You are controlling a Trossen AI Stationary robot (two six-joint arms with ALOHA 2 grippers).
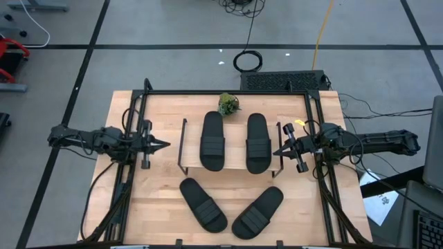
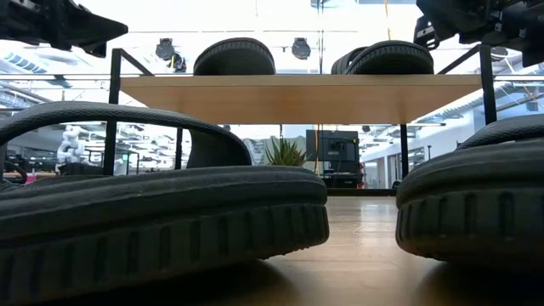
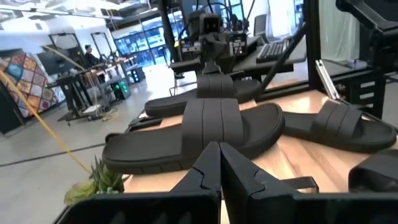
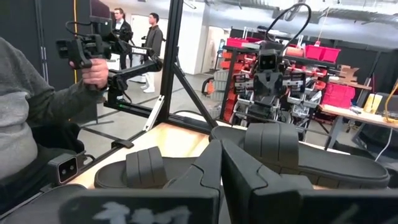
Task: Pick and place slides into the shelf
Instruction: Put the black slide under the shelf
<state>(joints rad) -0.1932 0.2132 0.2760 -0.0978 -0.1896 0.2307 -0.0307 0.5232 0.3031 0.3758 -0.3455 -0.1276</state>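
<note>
High view: low single-tier shelf [image 1: 235,168] with a pale wooden board on thin black wire legs. Two black ribbed-strap rubber slides, oblong, lie side by side on its board [image 1: 212,141] [image 1: 257,142], between the two grippers. Two more slides [image 1: 203,204] [image 1: 258,211] rest on the light wood-grain table [image 1: 159,200], angled toward each other. Left gripper [image 1: 163,145] closed, empty, just beside the shelf's end; right gripper [image 1: 278,151] closed, empty, at the opposite end. Small spiky green plant [image 1: 228,104] beyond the shelf.

Low view: thick grooved soles in the foreground [image 2: 161,221]; shelf board above.

Left wrist view: dark fingers [image 3: 205,174] pressed together.

Right wrist view: seated person's grey knit sleeve [image 4: 31,106].
</note>
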